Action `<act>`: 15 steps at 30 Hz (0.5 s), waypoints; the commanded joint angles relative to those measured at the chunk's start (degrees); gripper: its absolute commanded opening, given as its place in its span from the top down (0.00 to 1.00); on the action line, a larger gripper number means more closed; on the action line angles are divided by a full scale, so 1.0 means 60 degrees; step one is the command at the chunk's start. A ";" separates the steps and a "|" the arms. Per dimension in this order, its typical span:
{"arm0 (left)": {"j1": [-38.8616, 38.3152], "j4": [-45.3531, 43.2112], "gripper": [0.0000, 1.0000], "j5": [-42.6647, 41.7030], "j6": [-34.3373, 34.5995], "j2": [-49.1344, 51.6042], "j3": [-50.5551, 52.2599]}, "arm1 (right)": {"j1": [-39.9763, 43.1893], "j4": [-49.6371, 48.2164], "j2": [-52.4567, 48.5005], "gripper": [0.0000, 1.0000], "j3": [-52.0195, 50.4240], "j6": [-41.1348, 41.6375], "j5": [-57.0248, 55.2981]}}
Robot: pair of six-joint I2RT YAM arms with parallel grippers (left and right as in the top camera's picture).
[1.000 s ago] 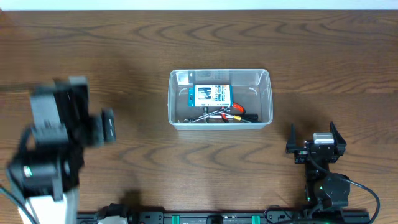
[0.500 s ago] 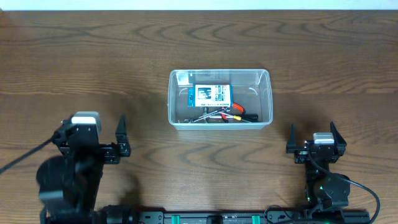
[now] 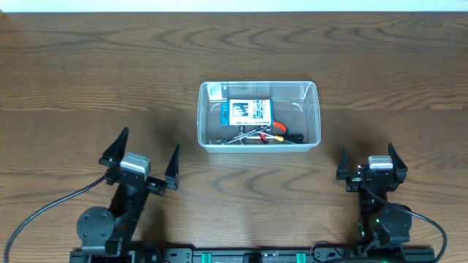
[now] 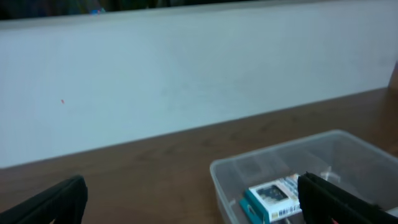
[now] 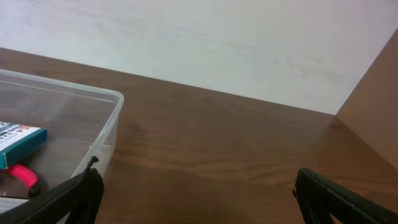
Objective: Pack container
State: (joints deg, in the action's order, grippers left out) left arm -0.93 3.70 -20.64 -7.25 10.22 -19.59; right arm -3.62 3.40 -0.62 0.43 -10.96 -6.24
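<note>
Overhead: container [image 3: 257, 85] on wooden table [image 3: 88, 73], mid-frame, holding blue-and-white box [image 3: 246, 111] with small tools [image 3: 265, 136] just in front of the box. Left gripper [image 3: 149, 140] front-left of container, right gripper [image 3: 368, 148] front-right. Both well apart from it, jaws spread wide, grasping nothing. Nothing else to pack in sight, so packing looks done. Next move probably just idling clear, unless a lid turns up.
Left wrist: container ahead-right, box inside, label print too blurred to read.
Right wrist: container corner at left, box edge and pink handle [image 5: 22, 176] inside. No legible writing.
</note>
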 commanded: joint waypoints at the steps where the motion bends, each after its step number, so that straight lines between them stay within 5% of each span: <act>1: -0.0036 -0.0546 0.02 -0.0124 0.0113 -0.0339 0.0550 | -0.0091 0.0033 0.0058 0.01 -0.0018 0.0106 -0.0102; 15: -0.0011 -0.1501 0.02 0.1515 0.0976 -0.1570 0.2124 | -0.0091 0.0033 0.0058 0.01 -0.0018 0.0106 -0.0102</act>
State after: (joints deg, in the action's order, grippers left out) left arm -0.93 -4.69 -16.69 -5.58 2.46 -8.16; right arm -3.62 3.40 -0.62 0.43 -10.96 -6.24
